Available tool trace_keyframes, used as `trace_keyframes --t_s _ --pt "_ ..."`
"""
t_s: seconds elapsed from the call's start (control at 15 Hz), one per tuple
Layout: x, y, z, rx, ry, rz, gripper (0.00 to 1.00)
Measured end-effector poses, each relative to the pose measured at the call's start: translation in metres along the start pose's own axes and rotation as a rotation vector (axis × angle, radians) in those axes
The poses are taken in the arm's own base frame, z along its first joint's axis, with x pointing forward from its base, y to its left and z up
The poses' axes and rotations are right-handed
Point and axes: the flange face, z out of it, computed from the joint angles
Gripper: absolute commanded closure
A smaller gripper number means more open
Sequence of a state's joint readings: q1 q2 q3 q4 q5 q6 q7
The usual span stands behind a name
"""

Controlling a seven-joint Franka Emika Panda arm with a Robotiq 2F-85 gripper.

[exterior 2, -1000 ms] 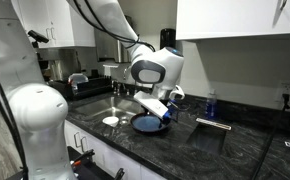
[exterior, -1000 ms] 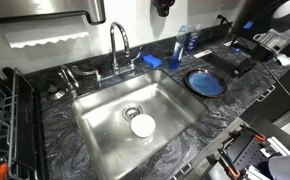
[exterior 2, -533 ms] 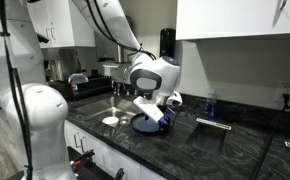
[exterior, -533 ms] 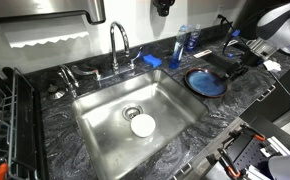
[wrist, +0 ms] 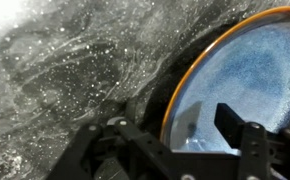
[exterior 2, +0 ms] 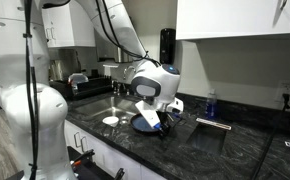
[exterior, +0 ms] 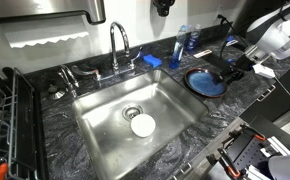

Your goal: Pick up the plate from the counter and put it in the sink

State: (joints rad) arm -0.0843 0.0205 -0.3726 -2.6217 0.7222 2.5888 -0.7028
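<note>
The round blue plate [exterior: 205, 83] with a dark rim lies flat on the dark marbled counter [exterior: 225, 112], to the side of the steel sink [exterior: 105, 125]. It also shows in an exterior view [exterior 2: 145, 123] and fills the right of the wrist view [wrist: 245, 70]. My gripper [exterior: 231, 68] hangs just above the plate's edge, open. In the wrist view the gripper [wrist: 175, 125] straddles the plate's rim, one finger over the counter [wrist: 65, 80], one over the plate. Nothing is held.
A small white disc [exterior: 142, 125] lies in the sink beside the drain. A chrome gooseneck faucet [exterior: 117, 45] stands behind the basin. A blue bottle [exterior: 189, 42] and a blue sponge [exterior: 151, 61] sit behind the plate. A dish rack [exterior: 10, 130] stands past the sink.
My arm has come down and in toward the plate, from a little higher up to right above the plate's edge. The plate has not moved.
</note>
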Motion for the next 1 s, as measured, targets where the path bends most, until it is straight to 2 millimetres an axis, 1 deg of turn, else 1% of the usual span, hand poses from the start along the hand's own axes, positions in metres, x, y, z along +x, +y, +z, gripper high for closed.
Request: trace_keyframes --t_s 0.2,0.47,0.53,0.6,0.8,0.93,1.0 --pt "0.0031 0.0034 0.0024 0.043 0.039 0.088 0.69" --pt "0.0041 0.0073 0.0073 0.077 0.072 0.148 0.98" --pt "0.0035 0.0085 0.0097 0.080 0.072 0.154 0.98" --pt "0.0052 0.0086 0.0090 0.086 0.079 0.160 0.95" --pt "0.0077 0.0073 0.0086 0.090 0.082 0.161 0.96" --pt "0.0090 0.0058 0.0078 0.096 0.084 0.154 0.99" --pt "0.0092 0.0041 0.0074 0.105 0.085 0.147 0.98"
